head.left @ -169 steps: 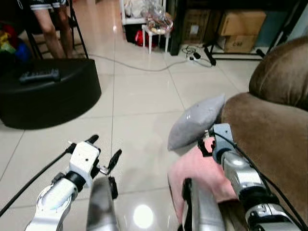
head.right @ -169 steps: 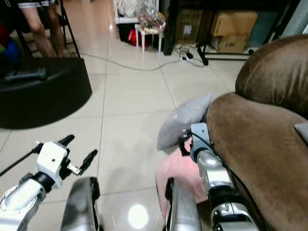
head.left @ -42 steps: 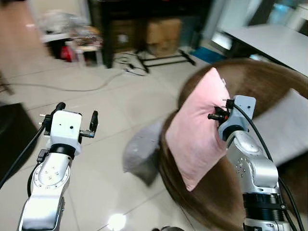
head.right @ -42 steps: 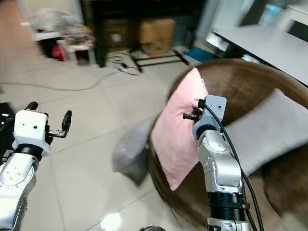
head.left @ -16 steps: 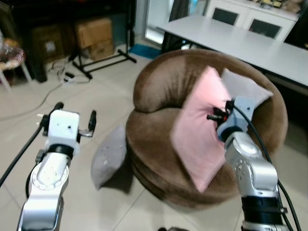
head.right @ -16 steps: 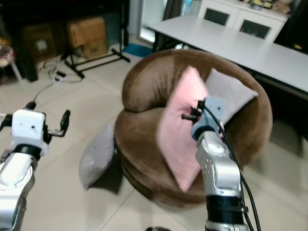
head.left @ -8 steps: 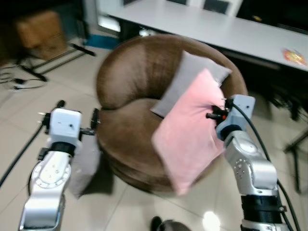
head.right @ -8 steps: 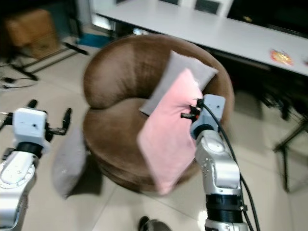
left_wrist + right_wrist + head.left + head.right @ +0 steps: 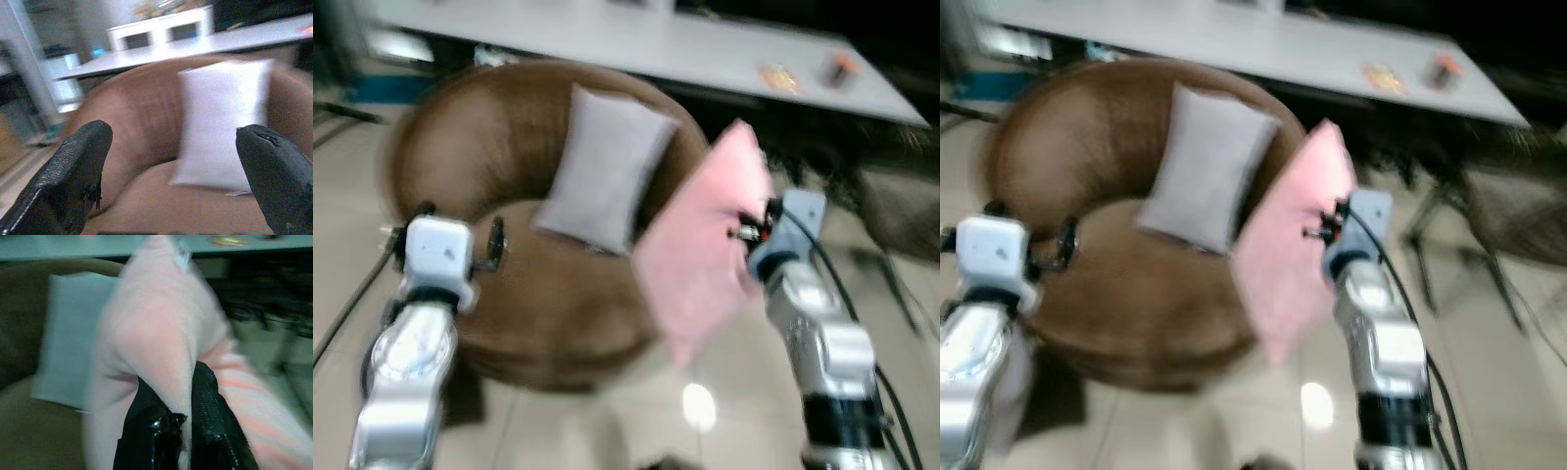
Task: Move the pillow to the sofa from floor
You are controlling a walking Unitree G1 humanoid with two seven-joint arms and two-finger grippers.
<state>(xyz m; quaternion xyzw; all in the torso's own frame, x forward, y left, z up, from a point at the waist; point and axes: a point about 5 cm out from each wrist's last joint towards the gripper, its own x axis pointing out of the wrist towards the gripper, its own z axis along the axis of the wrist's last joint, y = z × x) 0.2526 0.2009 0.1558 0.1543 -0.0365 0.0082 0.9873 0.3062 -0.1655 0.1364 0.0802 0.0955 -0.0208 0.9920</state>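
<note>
A pink pillow (image 9: 705,255) hangs in the air, pinched in my right gripper (image 9: 749,233), which is shut on its edge; the wrist view shows its black fingers (image 9: 210,426) biting the pink fabric (image 9: 151,333). The pillow is level with the right rim of the round brown sofa (image 9: 548,294). A grey pillow (image 9: 605,166) leans against the sofa's back. My left gripper (image 9: 460,245) is open, held up in front of the sofa's left side with nothing between its fingers (image 9: 73,171). The views are blurred.
A long white table (image 9: 656,49) runs behind the sofa, with small objects (image 9: 781,78) on it. Dark chair legs (image 9: 1449,235) stand to the right. Shiny tiled floor (image 9: 705,411) lies in front of the sofa.
The camera has swung further right around the sofa, so the sofa now sits further left in view. The right gripper keeps hold of the pink pillow; the grey floor pillow is mostly hidden behind the left arm.
</note>
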